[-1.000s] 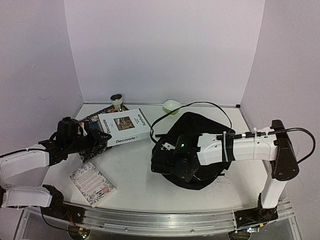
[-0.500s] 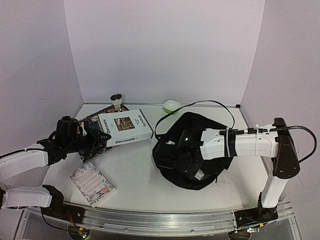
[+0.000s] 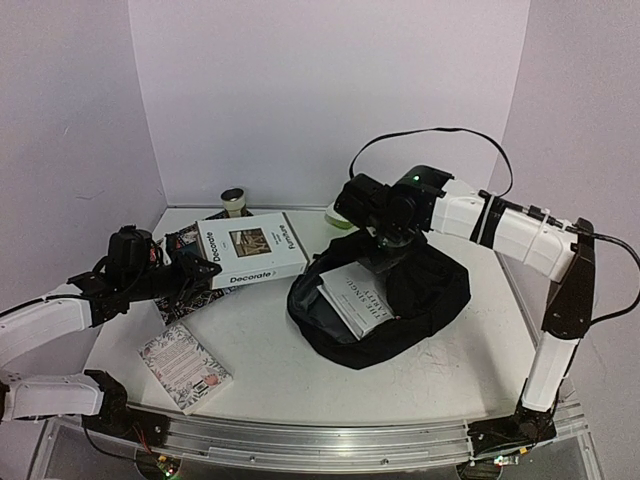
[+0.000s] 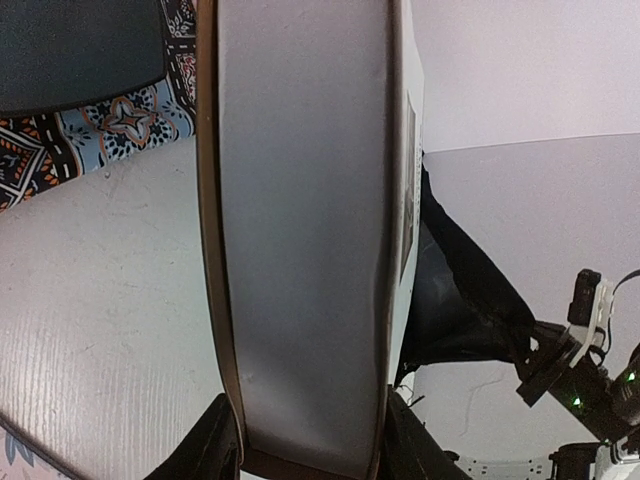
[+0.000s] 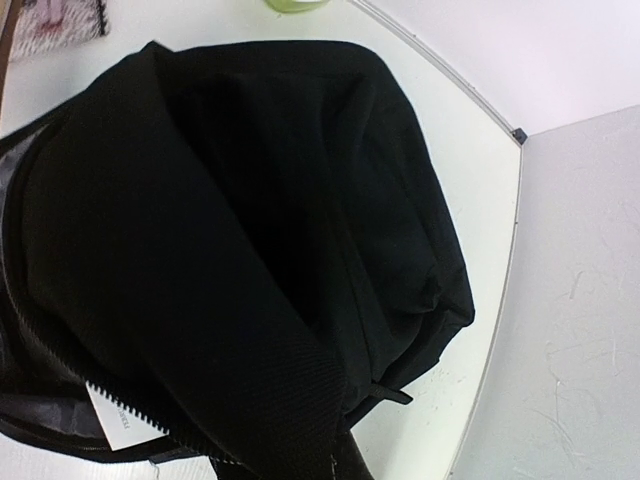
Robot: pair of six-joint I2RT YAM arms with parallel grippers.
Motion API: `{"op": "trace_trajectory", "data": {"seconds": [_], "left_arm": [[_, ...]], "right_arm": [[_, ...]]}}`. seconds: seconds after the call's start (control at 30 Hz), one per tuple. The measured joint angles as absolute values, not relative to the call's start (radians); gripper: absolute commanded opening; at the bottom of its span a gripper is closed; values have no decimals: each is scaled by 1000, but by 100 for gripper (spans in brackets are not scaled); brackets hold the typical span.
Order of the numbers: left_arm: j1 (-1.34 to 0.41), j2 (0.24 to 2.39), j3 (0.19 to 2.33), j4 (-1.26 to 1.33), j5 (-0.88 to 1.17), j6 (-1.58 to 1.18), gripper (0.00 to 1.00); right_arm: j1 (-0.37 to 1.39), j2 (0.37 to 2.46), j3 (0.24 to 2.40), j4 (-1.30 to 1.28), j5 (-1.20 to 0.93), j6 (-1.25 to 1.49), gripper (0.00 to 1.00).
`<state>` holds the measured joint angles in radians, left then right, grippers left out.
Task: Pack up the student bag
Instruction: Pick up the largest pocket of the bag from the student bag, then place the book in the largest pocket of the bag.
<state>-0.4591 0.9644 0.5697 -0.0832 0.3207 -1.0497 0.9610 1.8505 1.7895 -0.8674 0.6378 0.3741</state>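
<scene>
The student bag (image 3: pixel 425 295) lies black and soft at centre right, its mouth held wide. My right gripper (image 3: pixel 386 238) is shut on the bag's upper flap and holds it raised; in the right wrist view the fabric (image 5: pixel 250 200) runs down into the gripper (image 5: pixel 335 462). A white book (image 3: pixel 354 297) lies inside the opening. My left gripper (image 3: pixel 196 272) is shut on the near edge of a thick white "Decorate" book (image 3: pixel 250 250) and holds it off the table left of the bag. In the left wrist view that book (image 4: pixel 300 230) fills the gap between the fingers (image 4: pixel 215 445).
A small floral-covered book (image 3: pixel 185 367) lies at the front left. A patterned book (image 4: pixel 80 150) with a dark teal panel (image 4: pixel 80 50) sits under the left arm. A cup (image 3: pixel 234 200) and a pale green bowl (image 3: pixel 341 211) stand along the back wall.
My right gripper closed on the bag's flap and rose up and back with it, which opened the bag and exposed the white book inside. The left gripper and its book barely moved.
</scene>
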Motion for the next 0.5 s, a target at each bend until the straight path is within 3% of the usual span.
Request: {"op": "trace_trajectory", "data": {"seconds": [0.5], "left_arm": [[-479, 962, 601, -108, 502, -1121, 30]], "right_arm": [[920, 1919, 1896, -847, 588, 401, 0]]}}
